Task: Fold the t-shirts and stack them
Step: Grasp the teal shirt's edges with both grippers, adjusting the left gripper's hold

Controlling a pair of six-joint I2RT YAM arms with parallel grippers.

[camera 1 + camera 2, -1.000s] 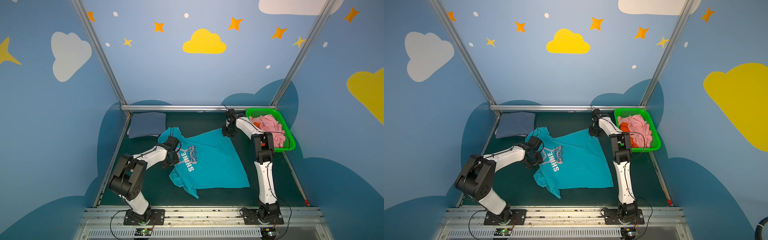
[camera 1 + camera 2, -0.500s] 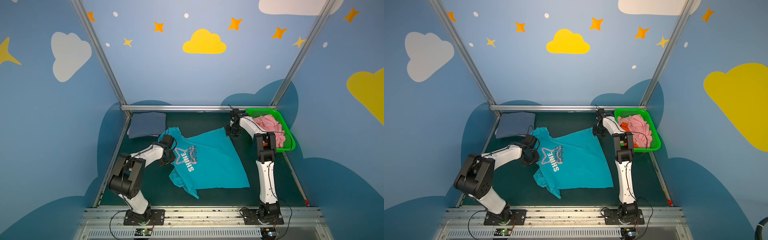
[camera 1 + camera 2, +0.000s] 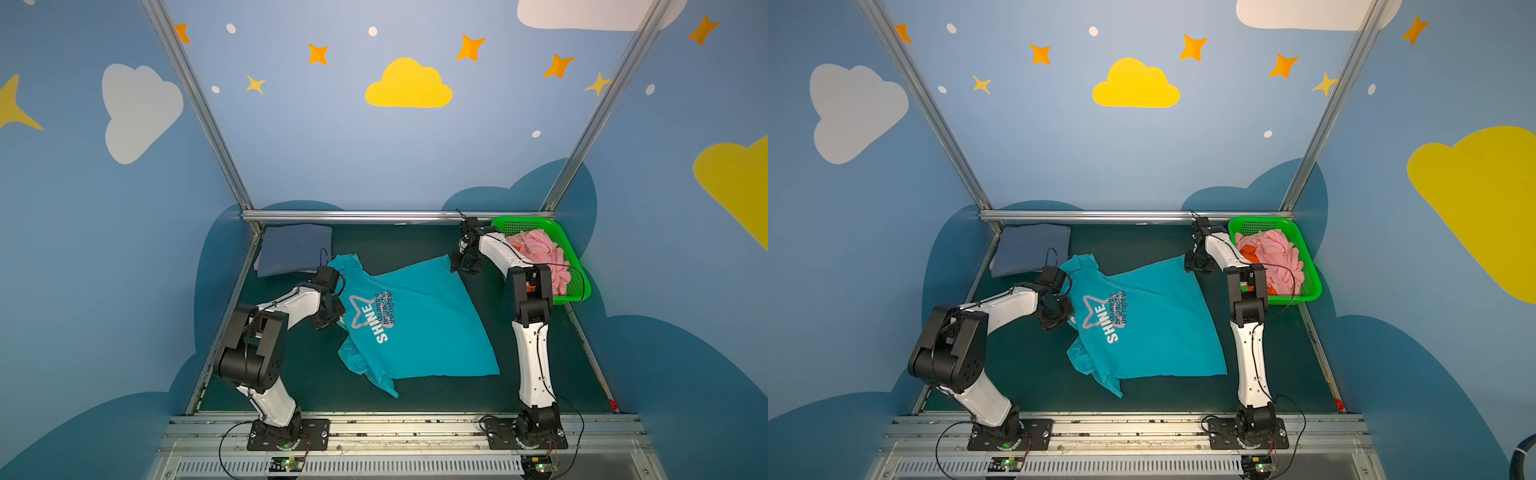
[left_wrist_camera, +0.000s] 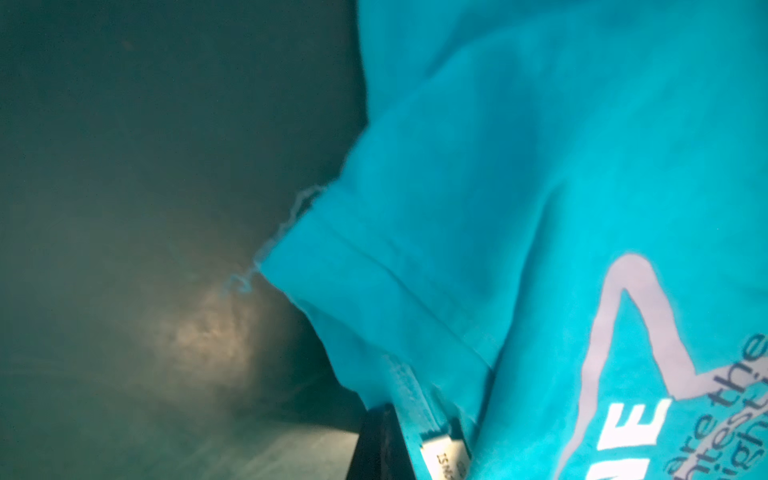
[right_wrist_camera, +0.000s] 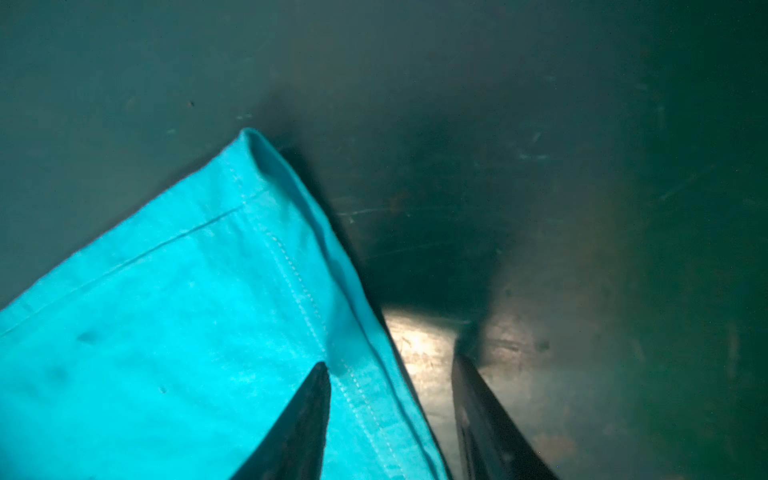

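Nearest, the metal rail (image 3: 374,419), then the dark green mat (image 3: 316,374). The teal shirt (image 3: 428,332) sprawls mid-mat. The left gripper (image 3: 334,318) is clamped on its collar, and the right gripper (image 5: 388,359) gapes over the far hem corner. A folded blue shirt (image 3: 295,249) lies back left, with pink shirts (image 3: 536,249) in the green basket (image 3: 575,286). Cloud-painted walls (image 3: 407,145) all round.

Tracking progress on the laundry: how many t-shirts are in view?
5: teal one spread mid-table; slate-blue one folded at the back left corner, pale lavender one peeking beneath it; pink one and orange one bunched in the green basket, which may hide more.
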